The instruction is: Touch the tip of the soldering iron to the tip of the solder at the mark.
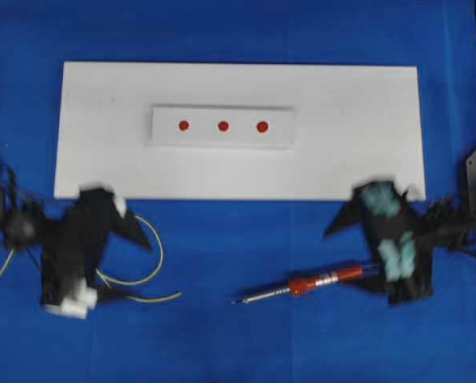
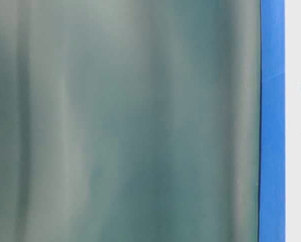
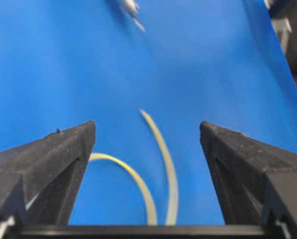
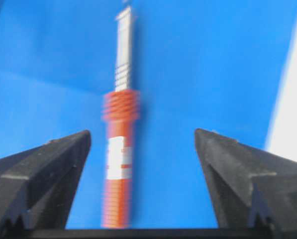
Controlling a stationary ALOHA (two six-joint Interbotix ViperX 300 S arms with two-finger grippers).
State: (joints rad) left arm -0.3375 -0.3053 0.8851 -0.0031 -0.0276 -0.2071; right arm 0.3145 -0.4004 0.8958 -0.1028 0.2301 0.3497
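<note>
Soldering iron [image 4: 119,164] and solder [image 3: 160,164] lie loose between wide-open jaws

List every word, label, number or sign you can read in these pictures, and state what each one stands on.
No readable text anywhere.
White label on the red-orange ribbed handle of the soldering iron: too blurred to read.
Three red round dots on the small white block: plain marks, no characters.
Large white board, thin yellow solder wire and blue cloth: no writing.
</note>
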